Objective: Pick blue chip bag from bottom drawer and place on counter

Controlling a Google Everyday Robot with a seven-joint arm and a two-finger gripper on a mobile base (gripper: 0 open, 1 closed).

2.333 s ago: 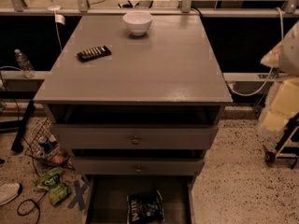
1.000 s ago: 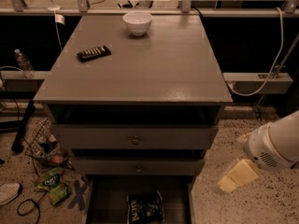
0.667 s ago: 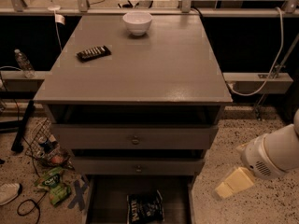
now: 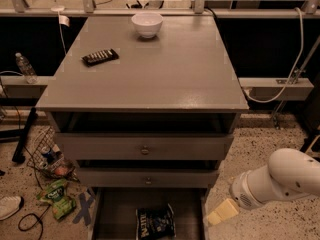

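The blue chip bag lies flat in the open bottom drawer, near its middle front, dark blue with white lettering. The counter is the broad grey top of the cabinet. My gripper is at the lower right, just outside the drawer's right side, at about the height of the drawer and to the right of the bag. Its pale yellow tip points down-left. The white arm reaches in from the right edge.
A white bowl stands at the back of the counter and a black remote lies at its left. Two knobbed drawers sit above the bottom one. A green snack bag, a wire basket and cables lie on the floor at left.
The arm has come down from the upper right to beside the bottom drawer and moved left toward it. The bag, bowl and remote have not moved.
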